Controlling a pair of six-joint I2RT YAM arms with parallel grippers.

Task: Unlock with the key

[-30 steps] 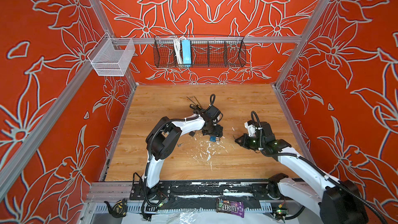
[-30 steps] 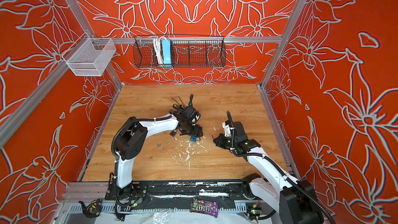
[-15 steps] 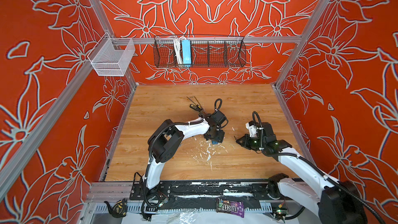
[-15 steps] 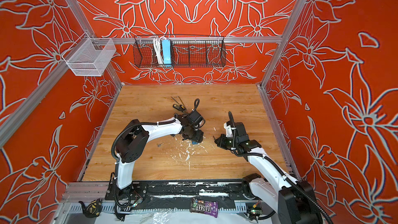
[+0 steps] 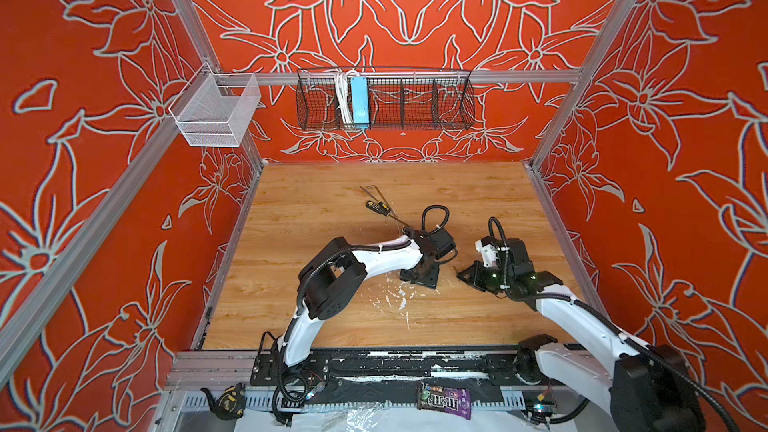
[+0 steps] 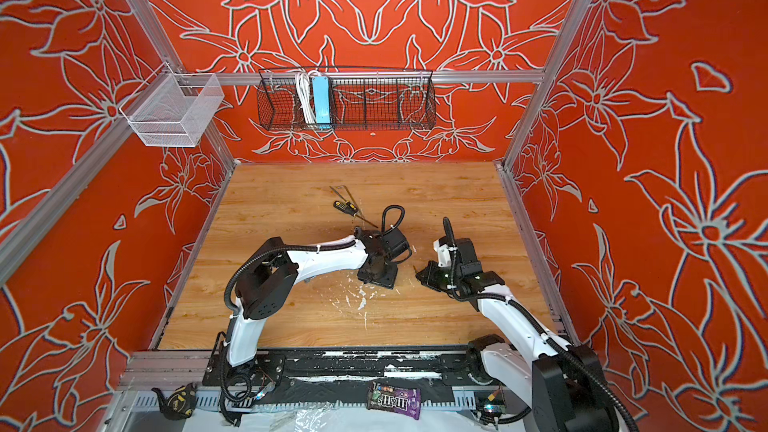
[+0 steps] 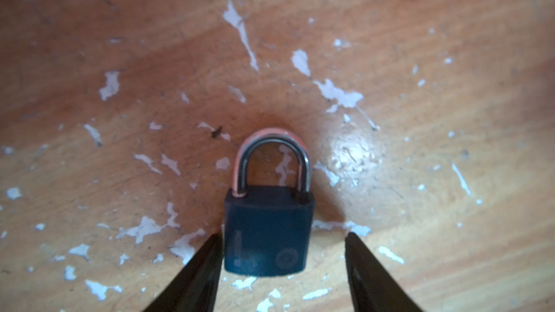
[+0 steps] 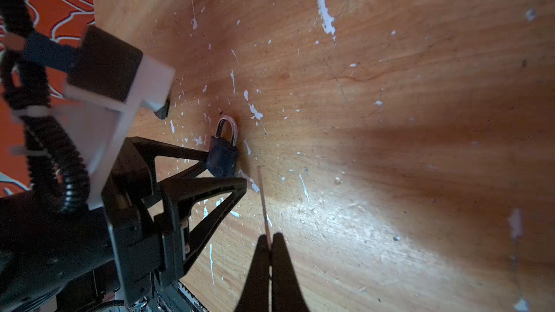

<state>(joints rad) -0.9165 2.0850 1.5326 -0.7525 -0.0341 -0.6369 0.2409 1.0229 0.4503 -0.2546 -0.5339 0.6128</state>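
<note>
A dark blue padlock (image 7: 267, 231) with a silver shackle lies flat on the wooden table (image 7: 420, 55). My left gripper (image 7: 283, 237) is open and straddles its body. One fingertip (image 7: 214, 246) touches the lock's side, and the other stands a gap away. In the right wrist view the padlock (image 8: 223, 157) sits between those left fingers (image 8: 234, 183). My right gripper (image 8: 270, 237) is shut on a thin key (image 8: 262, 202) whose blade points toward the lock, a short way off. In both top views the left gripper (image 5: 419, 276) hides the padlock, with the right gripper (image 5: 461, 274) beside it.
A yellow-and-black screwdriver (image 5: 380, 207) and a thin metal rod (image 5: 372, 192) lie behind the left arm. A black wire basket (image 5: 384, 97) and a white mesh basket (image 5: 216, 114) hang on the walls. White flakes (image 5: 395, 299) dot the wood. A candy bag (image 5: 444, 398) lies beyond the front rail.
My left gripper has moved toward the front, down over the padlock, with its jaws narrowing. The padlock now sits under it in the top views. The right gripper has barely moved.
</note>
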